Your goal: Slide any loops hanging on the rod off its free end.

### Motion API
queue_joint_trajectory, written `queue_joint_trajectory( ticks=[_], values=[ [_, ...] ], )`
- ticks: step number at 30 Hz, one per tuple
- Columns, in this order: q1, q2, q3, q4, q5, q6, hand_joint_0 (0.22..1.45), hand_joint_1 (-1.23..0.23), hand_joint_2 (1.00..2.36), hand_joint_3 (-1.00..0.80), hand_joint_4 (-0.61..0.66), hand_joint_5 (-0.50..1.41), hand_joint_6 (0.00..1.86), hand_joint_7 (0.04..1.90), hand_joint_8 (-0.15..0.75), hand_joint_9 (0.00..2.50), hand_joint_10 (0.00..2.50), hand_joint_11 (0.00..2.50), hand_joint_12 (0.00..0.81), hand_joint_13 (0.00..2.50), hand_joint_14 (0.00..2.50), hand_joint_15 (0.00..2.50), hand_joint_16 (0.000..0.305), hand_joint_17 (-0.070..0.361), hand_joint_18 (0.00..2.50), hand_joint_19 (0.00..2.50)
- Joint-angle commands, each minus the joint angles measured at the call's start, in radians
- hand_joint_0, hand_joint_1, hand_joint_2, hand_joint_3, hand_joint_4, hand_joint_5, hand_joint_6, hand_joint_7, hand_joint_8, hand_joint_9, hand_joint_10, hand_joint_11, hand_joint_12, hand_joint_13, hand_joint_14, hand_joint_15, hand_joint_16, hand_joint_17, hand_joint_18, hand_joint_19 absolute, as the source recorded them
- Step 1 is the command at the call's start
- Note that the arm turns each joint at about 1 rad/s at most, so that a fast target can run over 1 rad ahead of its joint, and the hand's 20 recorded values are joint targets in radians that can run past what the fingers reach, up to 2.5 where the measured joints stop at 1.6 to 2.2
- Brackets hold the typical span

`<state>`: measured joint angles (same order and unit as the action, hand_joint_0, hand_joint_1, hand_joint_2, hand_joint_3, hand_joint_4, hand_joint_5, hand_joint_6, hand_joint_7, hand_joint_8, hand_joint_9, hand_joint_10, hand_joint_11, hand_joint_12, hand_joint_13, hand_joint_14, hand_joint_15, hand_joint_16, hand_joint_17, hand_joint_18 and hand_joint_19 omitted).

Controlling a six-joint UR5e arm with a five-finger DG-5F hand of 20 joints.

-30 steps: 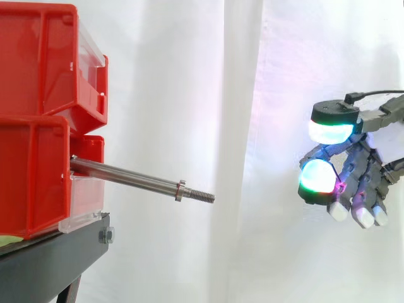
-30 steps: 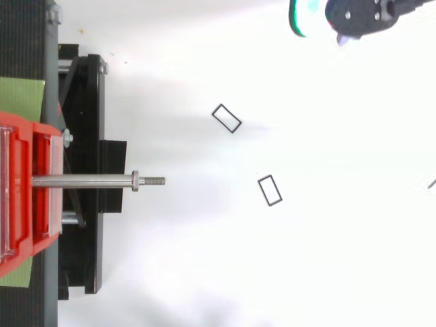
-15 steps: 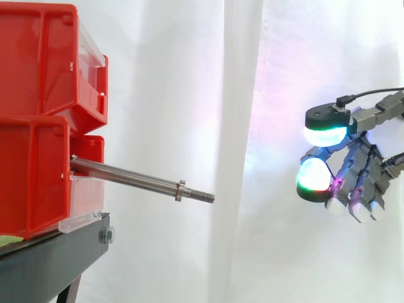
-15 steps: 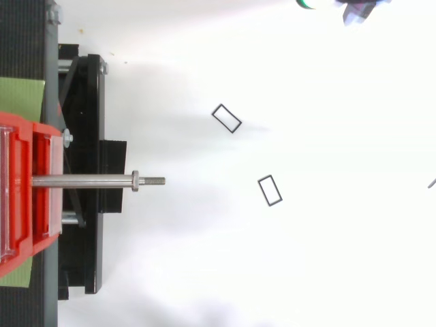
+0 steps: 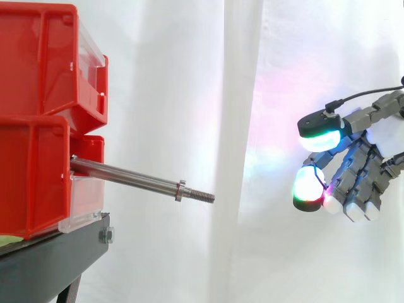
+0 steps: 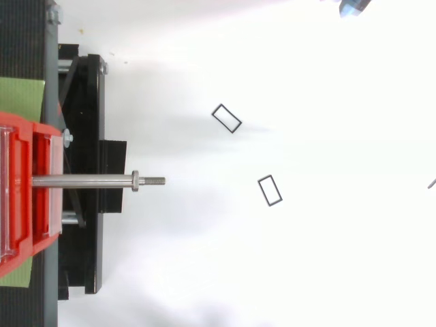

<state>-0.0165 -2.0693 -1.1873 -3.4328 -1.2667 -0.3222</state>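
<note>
Side view: red bins (image 5: 38, 69) stacked on a black stand (image 5: 53, 259) at the left, a white curtain (image 5: 189, 76) behind, and the robot's hand (image 5: 361, 177) near the right edge
Top view: the same bins and stand seen from above at the left edge, with a wide white surface (image 6: 340, 259) spreading to the right
Rod: a steel rod (image 5: 126, 176) sticks out of the front of the lower bin and slopes slightly down to the right, its shaft bare from bin to tip
Free end: a small collar (image 5: 180, 190) sits near the tip; past it a short threaded stub points into open air toward the hand
Loops: two thin black rectangular loops lie flat on the white surface in the top view, both beyond the rod's tip
First loop: the first loop (image 6: 230, 114) lies right of the tip and toward the view's upper edge, set at a slant
Second loop: the second loop (image 6: 276, 188) lies further right, about level with the rod, apart from the first loop and from the rod
Hand position: well apart from the rod and at about the height of its tip, in front of the curtain; a bit of the hand (image 6: 353, 6) also shows at the upper edge of the top view
Hand state: fingers loosely bent and pointing down, thumb spread away from them, nothing between them
Pads: one pad glows cyan-green, one below it glows green and red, and the downward fingertips (image 5: 355, 212) glow white
Green sheet: a green sheet (image 6: 20, 99) lies under the bins in the top view
</note>
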Motion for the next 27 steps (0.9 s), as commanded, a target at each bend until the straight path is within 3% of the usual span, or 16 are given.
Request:
queue_joint_trajectory(
  ticks=[1, 2, 3, 10, 14, 16, 21, 27],
  values=[
    [0.000, 0.000, 0.000, 0.001, 0.001, 0.000, 0.58, -0.50, 1.00, -0.07, 0.24, -0.14, 0.50, 0.99, 0.304, 0.88, 0.00, 0.13, 0.332, 0.98, 0.01, 0.24, 0.060, 0.135, 0.92, 0.44],
    [0.000, 0.000, 0.000, 0.001, 0.003, 0.000, 0.57, -0.49, 1.01, -0.06, 0.24, -0.14, 0.50, 0.99, 0.306, 0.88, 0.00, 0.13, 0.332, 0.98, 0.01, 0.24, 0.060, 0.135, 0.92, 0.44],
    [0.000, 0.000, 0.000, 0.001, 0.003, 0.000, 0.54, -0.50, 1.17, -0.08, 0.25, -0.15, 0.50, 1.01, 0.312, 0.89, 0.00, 0.13, 0.338, 0.99, 0.01, 0.23, 0.061, 0.138, 0.93, 0.43],
    [0.000, 0.000, 0.000, -0.002, 0.007, 0.000, 0.53, -0.54, 1.21, -0.09, 0.24, -0.15, 0.50, 1.05, 0.311, 0.89, 0.00, 0.15, 0.338, 1.00, 0.01, 0.23, 0.061, 0.138, 0.94, 0.41],
    [0.000, 0.000, 0.000, -0.002, 0.007, 0.000, 0.54, -0.59, 1.19, -0.08, 0.24, -0.15, 0.50, 1.09, 0.310, 0.88, 0.00, 0.16, 0.341, 1.00, 0.01, 0.22, 0.061, 0.137, 0.94, 0.41],
    [0.000, 0.000, 0.000, -0.002, 0.009, 0.000, 0.57, -0.64, 1.00, -0.08, 0.23, -0.15, 0.50, 1.11, 0.303, 0.87, 0.01, 0.16, 0.332, 0.99, 0.01, 0.23, 0.059, 0.133, 0.93, 0.42],
    [0.000, 0.000, 0.000, -0.002, 0.007, 0.000, 0.55, -0.65, 1.01, -0.16, 0.15, -0.16, 0.52, 1.19, 0.269, 0.84, 0.01, 0.20, 0.297, 0.97, 0.01, 0.27, 0.051, 0.115, 0.87, 0.46],
    [0.000, 0.000, 0.000, -0.002, 0.007, 0.000, 0.55, -0.67, 1.01, -0.24, 0.11, -0.17, 0.61, 1.11, 0.251, 0.84, 0.01, 0.23, 0.278, 0.98, 0.01, 0.30, 0.046, 0.103, 0.86, 0.49]
  ],
)
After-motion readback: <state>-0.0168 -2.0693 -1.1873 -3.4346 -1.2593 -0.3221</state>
